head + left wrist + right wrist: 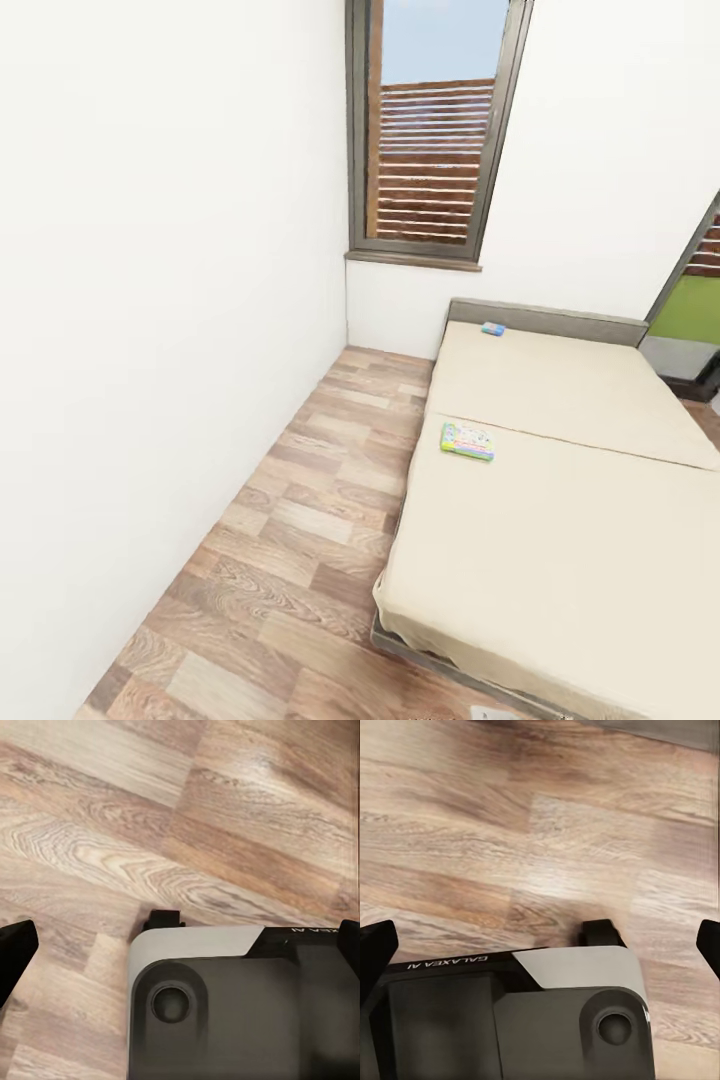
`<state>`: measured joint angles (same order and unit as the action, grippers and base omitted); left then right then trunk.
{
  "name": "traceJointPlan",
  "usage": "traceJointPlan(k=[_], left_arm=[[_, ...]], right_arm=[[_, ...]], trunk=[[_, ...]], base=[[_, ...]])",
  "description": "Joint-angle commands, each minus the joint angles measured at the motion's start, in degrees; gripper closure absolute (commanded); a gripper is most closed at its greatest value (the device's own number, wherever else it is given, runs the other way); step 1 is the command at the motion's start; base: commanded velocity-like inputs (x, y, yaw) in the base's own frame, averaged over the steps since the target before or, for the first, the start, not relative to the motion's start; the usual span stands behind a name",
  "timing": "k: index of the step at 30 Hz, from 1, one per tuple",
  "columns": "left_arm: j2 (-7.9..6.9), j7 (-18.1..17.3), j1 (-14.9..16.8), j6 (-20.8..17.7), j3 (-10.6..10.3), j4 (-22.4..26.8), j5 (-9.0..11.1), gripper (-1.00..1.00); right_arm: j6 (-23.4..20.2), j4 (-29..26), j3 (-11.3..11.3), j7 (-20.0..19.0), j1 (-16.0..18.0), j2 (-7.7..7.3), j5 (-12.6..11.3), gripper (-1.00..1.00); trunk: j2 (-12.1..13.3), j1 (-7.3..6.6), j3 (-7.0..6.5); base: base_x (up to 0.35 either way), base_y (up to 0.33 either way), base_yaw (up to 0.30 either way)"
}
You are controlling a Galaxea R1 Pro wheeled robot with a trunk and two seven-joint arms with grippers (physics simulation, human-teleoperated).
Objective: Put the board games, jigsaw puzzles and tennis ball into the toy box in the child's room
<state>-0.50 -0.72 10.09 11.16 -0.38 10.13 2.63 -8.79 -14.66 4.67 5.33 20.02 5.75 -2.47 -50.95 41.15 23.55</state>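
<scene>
To my left a plain white wall (160, 330) runs back to the corner, and beside it a strip of wooden floor (300, 540) leads toward a tall window (432, 130) with a dark frame and brown slats behind the glass. Right of that floor strip lies the bed (560, 500), low and wide, its beige mattress in two sections with a grey headboard (545, 320) against the far wall.

Two board games rest on the mattress. The nearer board game (467, 441), a flat box with colourful cartoon art, lies close to the bed's left edge, just on my side of the seam between the mattress sections. The far board game (492, 328), small and blue from here, sits up by the headboard; I cannot read its print. The two are well apart.

At the far right edge green grass (690, 310) shows through glass beyond the bed.

My left fingers (15, 952) hang over the wooden floor above the grey robot base (225, 1005); the dark tips stand wide apart at the frame edges, holding nothing. My right fingers (376, 949) likewise stand spread apart over floor and base, empty.
</scene>
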Motion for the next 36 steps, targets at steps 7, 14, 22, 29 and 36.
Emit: traceJointPlan(k=[7,14,22,29,36], left_arm=[[-0.03,-0.08,0.02,0.18,-0.06,-0.03,0.27,-1.0],[-0.03,-0.08,0.02,0.18,-0.06,-0.03,0.27,-1.0],[-0.03,-0.08,0.02,0.18,-0.06,-0.03,0.27,-1.0],[-0.03,-0.06,0.02,0.18,-0.03,-0.03,0.27,-1.0],[-0.03,-0.02,0.02,0.18,-0.01,-0.03,0.27,-1.0]], right_arm=[[-0.26,-0.11,0.26,0.12,0.02,0.05,-0.26,-1.0],[-0.26,-0.11,0.25,0.12,0.02,0.05,-0.26,-1.0],[-0.26,-0.11,0.28,0.12,0.02,0.05,-0.26,-1.0],[-0.26,-0.11,0.26,0.12,0.02,0.05,-0.26,-1.0],[-0.26,-0.11,0.25,0.12,0.02,0.05,-0.26,-1.0]], trunk=[[-0.04,0.01,0.06],[-0.04,0.01,0.06],[-0.04,0.01,0.06],[-0.04,0.01,0.06],[-0.04,0.01,0.06]], base=[[0.0,0.0,-0.28],[0.0,0.0,-0.28],[0.0,0.0,-0.28],[0.0,0.0,-0.28],[0.0,0.0,-0.28]])
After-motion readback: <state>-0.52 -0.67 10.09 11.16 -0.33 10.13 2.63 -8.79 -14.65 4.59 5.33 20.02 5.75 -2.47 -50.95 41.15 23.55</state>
